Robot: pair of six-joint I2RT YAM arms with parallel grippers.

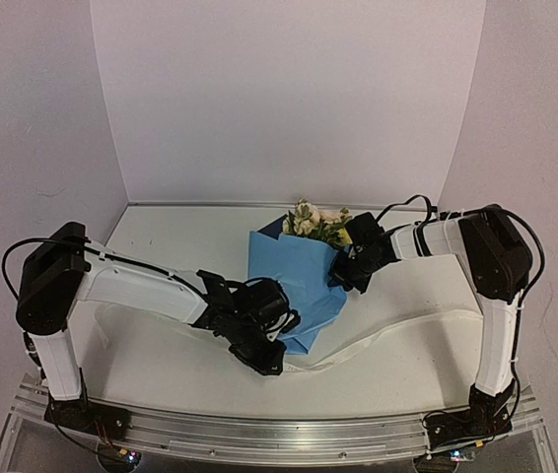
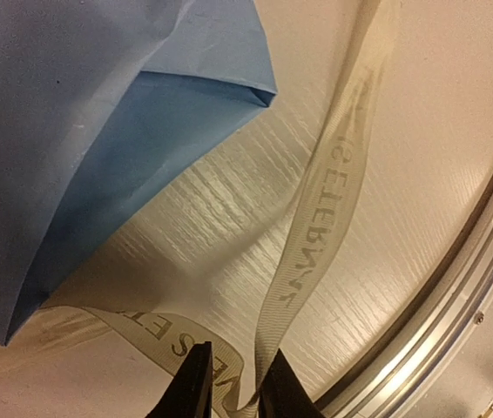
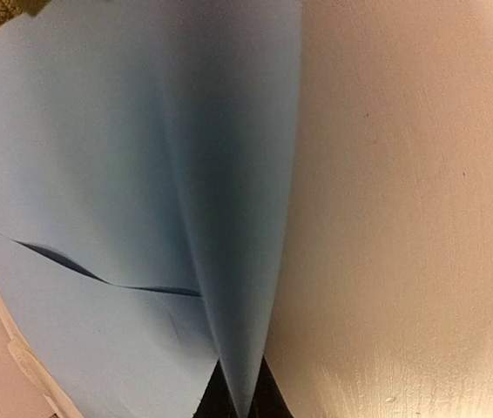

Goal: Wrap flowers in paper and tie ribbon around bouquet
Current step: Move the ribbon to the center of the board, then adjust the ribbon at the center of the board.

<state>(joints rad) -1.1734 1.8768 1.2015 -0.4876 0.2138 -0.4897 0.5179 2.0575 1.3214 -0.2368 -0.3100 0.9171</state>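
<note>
Folded paper [image 1: 294, 281] lies mid-table, flowers [image 1: 313, 219] poking out at its far end; right gripper [image 3: 233, 402] clenched on paper's right edge; ribbon [image 2: 316, 226] passes between left gripper [image 2: 236, 387] jaws, narrowly parted; cannot tell if gripped.

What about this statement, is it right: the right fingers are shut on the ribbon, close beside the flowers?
Not quite. The right fingers are shut on the paper, not the ribbon; the right wrist view shows its fold pinched between them. They are close beside the flowers.
</note>
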